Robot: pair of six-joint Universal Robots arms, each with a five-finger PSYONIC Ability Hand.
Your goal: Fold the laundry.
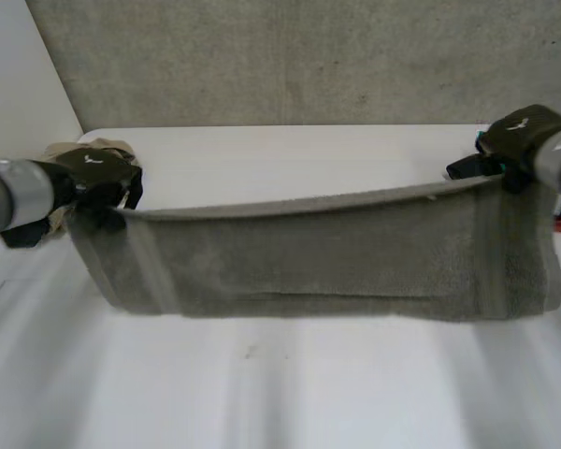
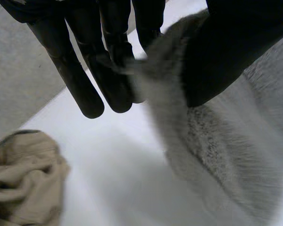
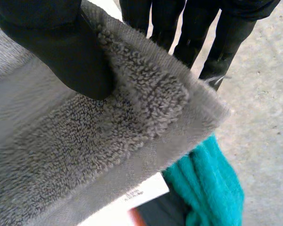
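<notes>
A grey towel (image 1: 318, 262) hangs stretched between my two hands above the white table (image 1: 262, 393), its lower edge sagging just over the tabletop. My left hand (image 1: 98, 178) pinches the towel's left top corner (image 2: 170, 70) between thumb (image 2: 226, 52) and fingers (image 2: 108, 70). My right hand (image 1: 519, 140) holds the right top corner (image 3: 146, 94), with the thumb (image 3: 66, 52) pressed on the terry cloth against the fingers (image 3: 198, 33) behind it.
A crumpled beige cloth (image 2: 23, 179) lies on the table behind my left hand (image 1: 84, 154). A teal cloth (image 3: 212, 188) and a white label lie below my right hand. A grey wall (image 1: 290, 56) stands behind the table's far edge.
</notes>
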